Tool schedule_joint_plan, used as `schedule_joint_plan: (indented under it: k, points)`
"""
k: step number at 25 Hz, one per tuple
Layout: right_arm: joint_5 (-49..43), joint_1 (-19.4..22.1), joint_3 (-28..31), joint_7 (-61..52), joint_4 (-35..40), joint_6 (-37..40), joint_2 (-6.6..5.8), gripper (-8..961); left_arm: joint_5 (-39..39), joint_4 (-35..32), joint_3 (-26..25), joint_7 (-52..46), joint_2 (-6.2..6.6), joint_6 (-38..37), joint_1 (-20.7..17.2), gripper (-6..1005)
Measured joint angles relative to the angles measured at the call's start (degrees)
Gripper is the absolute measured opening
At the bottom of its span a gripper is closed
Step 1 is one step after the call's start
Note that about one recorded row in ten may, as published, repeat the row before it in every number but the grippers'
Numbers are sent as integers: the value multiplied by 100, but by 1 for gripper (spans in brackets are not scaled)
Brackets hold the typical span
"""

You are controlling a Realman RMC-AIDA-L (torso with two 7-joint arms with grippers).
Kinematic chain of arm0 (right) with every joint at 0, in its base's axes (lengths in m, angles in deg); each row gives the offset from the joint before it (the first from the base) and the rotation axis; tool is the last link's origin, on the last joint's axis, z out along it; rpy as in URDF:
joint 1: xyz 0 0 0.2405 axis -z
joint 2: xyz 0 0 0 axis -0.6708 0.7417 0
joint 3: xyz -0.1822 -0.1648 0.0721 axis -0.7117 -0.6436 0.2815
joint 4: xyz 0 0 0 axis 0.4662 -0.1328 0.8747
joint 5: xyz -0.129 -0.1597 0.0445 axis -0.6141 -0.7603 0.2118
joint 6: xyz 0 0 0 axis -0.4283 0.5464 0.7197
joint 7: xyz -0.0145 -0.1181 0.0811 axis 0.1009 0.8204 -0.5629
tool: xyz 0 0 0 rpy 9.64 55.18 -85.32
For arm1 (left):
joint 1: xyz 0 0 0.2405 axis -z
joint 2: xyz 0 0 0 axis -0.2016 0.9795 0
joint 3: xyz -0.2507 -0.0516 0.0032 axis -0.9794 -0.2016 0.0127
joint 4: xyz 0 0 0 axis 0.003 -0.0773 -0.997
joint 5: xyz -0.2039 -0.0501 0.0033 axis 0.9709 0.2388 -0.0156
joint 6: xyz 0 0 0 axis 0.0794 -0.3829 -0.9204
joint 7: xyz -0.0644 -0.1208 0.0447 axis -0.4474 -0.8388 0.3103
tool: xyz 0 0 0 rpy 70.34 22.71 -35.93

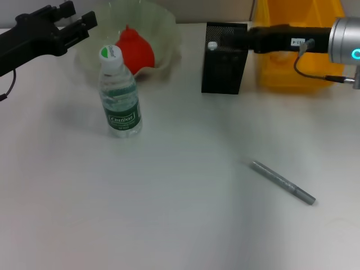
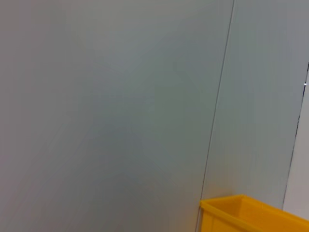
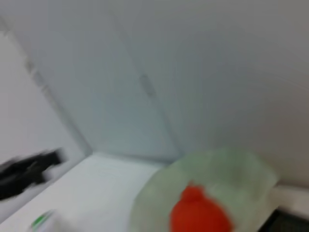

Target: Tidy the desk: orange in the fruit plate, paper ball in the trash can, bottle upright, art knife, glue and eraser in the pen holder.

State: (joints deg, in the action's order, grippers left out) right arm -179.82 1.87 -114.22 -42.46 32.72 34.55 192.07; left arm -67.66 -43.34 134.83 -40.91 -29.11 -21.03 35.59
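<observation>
The orange (image 1: 135, 48) lies in the pale-green fruit plate (image 1: 166, 28) at the back left; both show blurred in the right wrist view, the orange (image 3: 198, 212) in the plate (image 3: 231, 169). The bottle (image 1: 119, 93) stands upright in front of the plate. My left gripper (image 1: 79, 16) is open and empty, left of the plate. My right gripper (image 1: 222, 40) hovers over the black mesh pen holder (image 1: 224, 70), with a small white round cap (image 1: 212, 46) at its tip. A grey art knife (image 1: 283, 183) lies on the table at the front right. The paper ball is partly visible in the yellow trash can; the eraser is out of view.
The yellow trash can (image 1: 292, 50) stands right of the pen holder, behind my right arm; its corner shows in the left wrist view (image 2: 246, 212). A plain wall is behind the desk. The right wrist view shows my left gripper (image 3: 29, 169) far off.
</observation>
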Motion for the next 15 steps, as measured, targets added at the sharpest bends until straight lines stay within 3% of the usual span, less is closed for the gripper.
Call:
schedule_joint_plan:
  k: [1,2,5,6,10,12,15]
  points:
    - [-530,98,-372,-852,801,499,-2,523,0,-1,0,0,-1,-1,25,595]
    - [-530,98,-372,-852,801,499,-2,522,0,-1,0,0,-1,-1,25,595]
    - [-1360,183,-920,-1998,1889,1106,18,522,0,-1,12,0,-1,4,52,595]
    - [-2055,162,-1248,-2654,2474,1526,46,521,0,0,18,0,-1,9,55,595]
    - [-2945,3,-1694,-3381,2809,2006,61,520,0,0,17,0,-1,24,60,595]
    - [-3586,-198,-2183,-3878,2692,2149,64,520,0,0,12,-6,0,25,74,595]
    - [-3789,-280,-2438,-3983,2531,2093,73,519,0,0,12,-11,3,26,85,595]
